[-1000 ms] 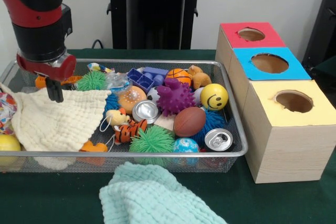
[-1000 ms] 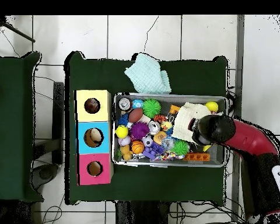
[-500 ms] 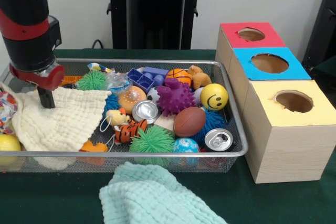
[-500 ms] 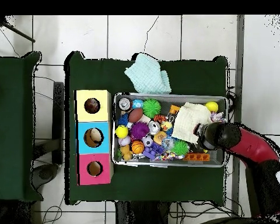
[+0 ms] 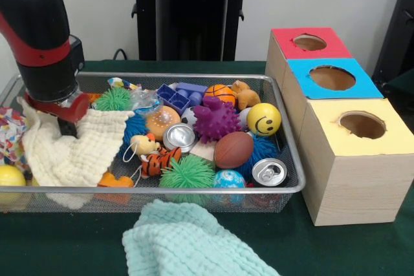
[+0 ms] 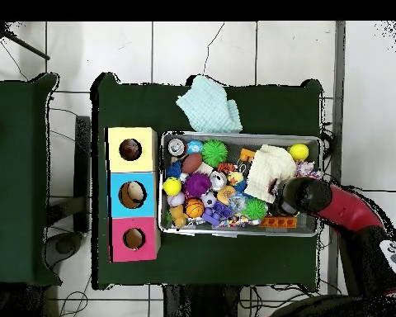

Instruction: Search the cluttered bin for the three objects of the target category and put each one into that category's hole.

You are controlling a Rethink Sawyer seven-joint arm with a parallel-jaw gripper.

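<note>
front view: the gripper (image 5: 66, 126) is pressed into the cream cloth (image 5: 71, 150) at the bin's (image 5: 194, 189) end; i cannot tell whether it grips. lift straight, clearing the rim. overhead view: cloth (image 6: 270, 172) covers that corner; the targets are unidentified among the toys.

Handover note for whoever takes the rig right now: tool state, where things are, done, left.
Tool: down on the cream cloth at one end of the wire bin; the cloth bunches up around it, so open or shut cannot be told.
Bin: still crowded: two cans, purple spiky ball, brown football, yellow smiley ball, green spiky balls, toy tiger.
Mint cloth: on the table outside the bin.
Boxes: red, blue, yellow in a row beside the bin; overhead shows something in the blue hole.
Left: uncover the bin, find the target items, drop them in.
</note>
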